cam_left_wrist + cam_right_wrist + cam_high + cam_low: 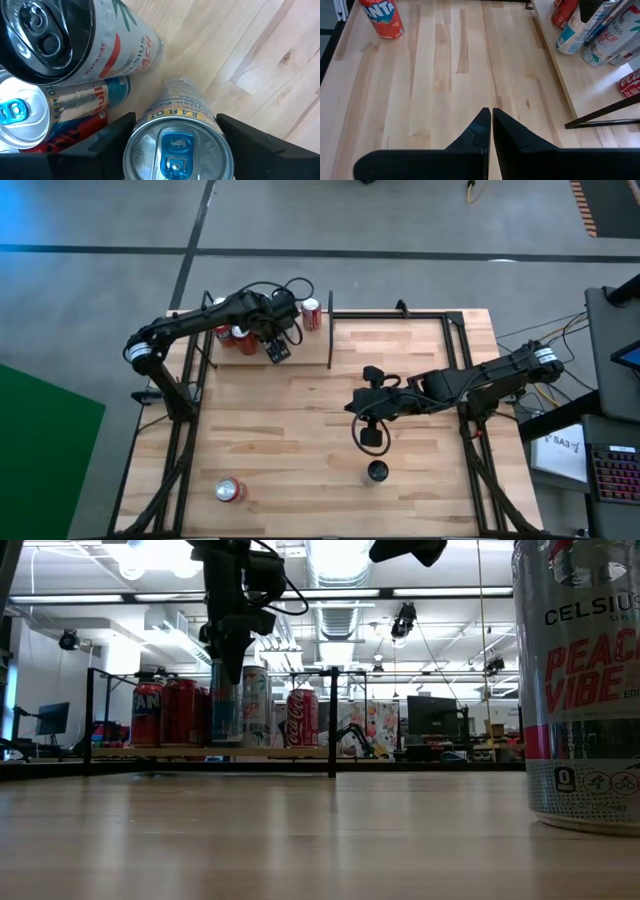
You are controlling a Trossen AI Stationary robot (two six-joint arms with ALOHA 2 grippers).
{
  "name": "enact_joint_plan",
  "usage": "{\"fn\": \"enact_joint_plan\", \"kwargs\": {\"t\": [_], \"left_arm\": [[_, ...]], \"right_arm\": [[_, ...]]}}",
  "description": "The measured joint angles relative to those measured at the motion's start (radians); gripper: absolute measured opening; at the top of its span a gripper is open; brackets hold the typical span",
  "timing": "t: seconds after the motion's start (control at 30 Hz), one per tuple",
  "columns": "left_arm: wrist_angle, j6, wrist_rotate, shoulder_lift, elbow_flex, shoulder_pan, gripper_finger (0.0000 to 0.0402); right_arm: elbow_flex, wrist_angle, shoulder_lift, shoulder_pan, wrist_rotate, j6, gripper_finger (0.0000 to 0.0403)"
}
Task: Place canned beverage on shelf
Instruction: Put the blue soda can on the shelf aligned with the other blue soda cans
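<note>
The shelf (pixel 300 348) is a light wood plank at the table's far left, edged by black rods, with an upright rod (pixel 332 720). A silver can with a blue tab (pixel 177 150) stands upright on its base on the plank, also seen in the low view (pixel 225 712). My left gripper (pixel 176 117) points down over it, open, with a finger close to each side of the can's upper part. My right gripper (pixel 492 112) hovers shut above the table's middle right (pixel 370 437), holding nothing.
Close by on the shelf stand a tall Celsius can (pixel 100 35), another blue-tabbed can (pixel 30 115) and a Coca-Cola can (pixel 302 718). On the table are a Fanta can (pixel 382 17) at the near left and a Celsius can (pixel 580 690) near the front edge.
</note>
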Motion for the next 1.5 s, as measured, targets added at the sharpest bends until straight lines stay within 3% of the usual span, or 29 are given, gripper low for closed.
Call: {"fn": "enact_joint_plan", "kwargs": {"t": [1.13,1.5], "left_arm": [[0.004,0.038,-0.051,-0.008,0.008,0.001,0.0282],[-0.005,0.071,-0.053,-0.105,0.009,0.001,0.0282]], "right_arm": [[0.0,-0.016,0.0,0.0,-0.001,0.01,0.0009],[0.0,-0.012,0.0,0.0,0.0,0.01,0.0009]]}}
